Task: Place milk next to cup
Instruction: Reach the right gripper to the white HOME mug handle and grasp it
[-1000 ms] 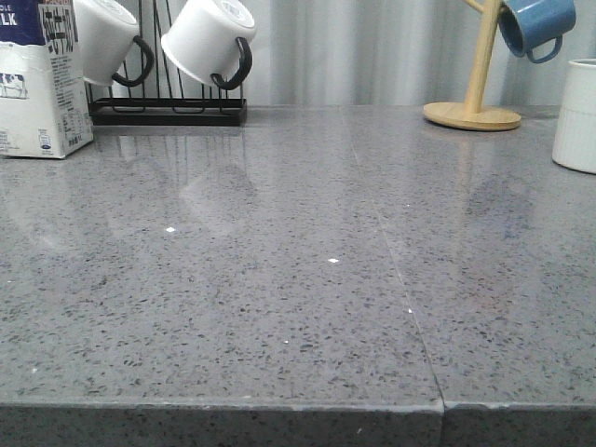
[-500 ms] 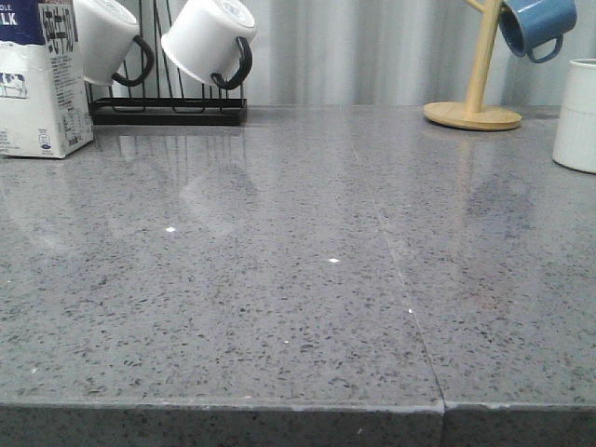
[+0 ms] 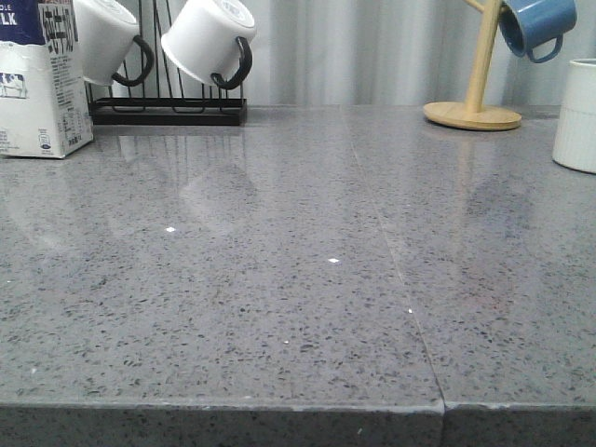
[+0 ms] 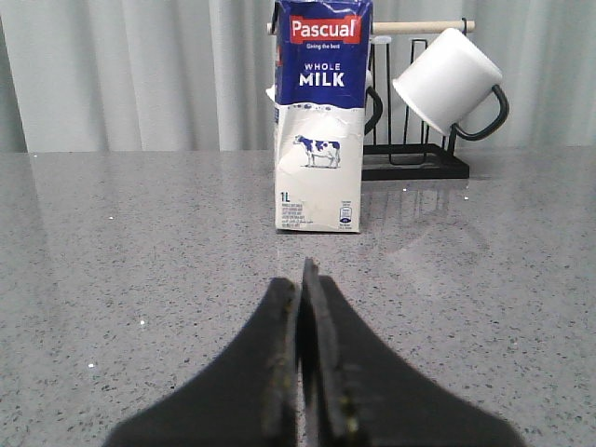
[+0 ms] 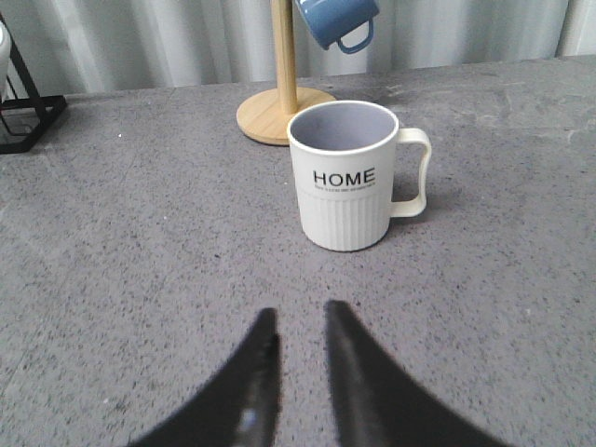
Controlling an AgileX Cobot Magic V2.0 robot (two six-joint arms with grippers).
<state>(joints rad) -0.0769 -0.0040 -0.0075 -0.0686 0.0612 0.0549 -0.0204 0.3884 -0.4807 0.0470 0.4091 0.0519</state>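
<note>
The milk (image 4: 319, 121) stands upright at the far left of the surface (image 3: 298, 279), well apart from the cup (image 5: 346, 175) at far right; likely top-heavy with smooth, yielding sides, so the clenched left gripper (image 4: 303, 279) should open and grip mid-body.

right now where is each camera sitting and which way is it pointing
Front view: low at the table's near edge, facing forward; milk far left, cup far right; no arm shows.
Left wrist view: on the left arm, facing the milk; left gripper closed.
Right wrist view: on the right arm, facing the cup; right gripper slightly parted.
Shared: front and right wrist views both show the blue mug.
</note>
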